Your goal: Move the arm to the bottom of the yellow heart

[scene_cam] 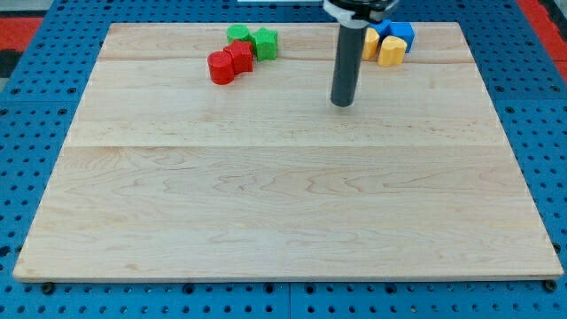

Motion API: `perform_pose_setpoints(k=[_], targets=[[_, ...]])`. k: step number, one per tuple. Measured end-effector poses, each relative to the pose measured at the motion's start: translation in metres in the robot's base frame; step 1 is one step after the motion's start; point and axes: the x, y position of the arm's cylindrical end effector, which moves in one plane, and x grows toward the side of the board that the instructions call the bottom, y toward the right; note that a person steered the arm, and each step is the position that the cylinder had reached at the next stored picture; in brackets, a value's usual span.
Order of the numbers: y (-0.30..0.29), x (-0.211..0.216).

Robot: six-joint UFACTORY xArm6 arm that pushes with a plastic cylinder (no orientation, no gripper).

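- Board [283,213] of pale wood fills most of what you see, resting on a blue pegboard [35,133] that shows along every edge.
- Rod [347,62] comes next in size: dark and straight, it drops in from the view's top, a little right of centre.
- My tip [342,103] sits on bare wood in the board's upper half, touching no block. You have no jaws to check here; the arm ends in this plain rod and holds nothing.
- Red blocks form a pair at the upper left: a red cylinder [221,68] and a second red block [239,58] pressed against its right side, whose shape you cannot make out.
- Green blocks sit just above and right of the red ones: a green block [236,35] nearest the view's top, and a green star-like block [265,42] beside it, touching the reds.
- Yellow heart [392,50], your target, lies near the board's top edge, up and to the right of my tip. My tip is near it but apart, lower and off to its left rather than directly under it.
- Second yellow block [369,44] stands between the rod and the heart, partly hidden by the rod.
- Blue blocks [400,33] sit just behind the yellow ones, at the very top; you cannot tell their shapes.
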Motion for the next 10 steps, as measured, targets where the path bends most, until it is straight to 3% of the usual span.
perform_pose_setpoints(k=[8, 10], targets=[[0.005, -0.017], [0.052, -0.023]])
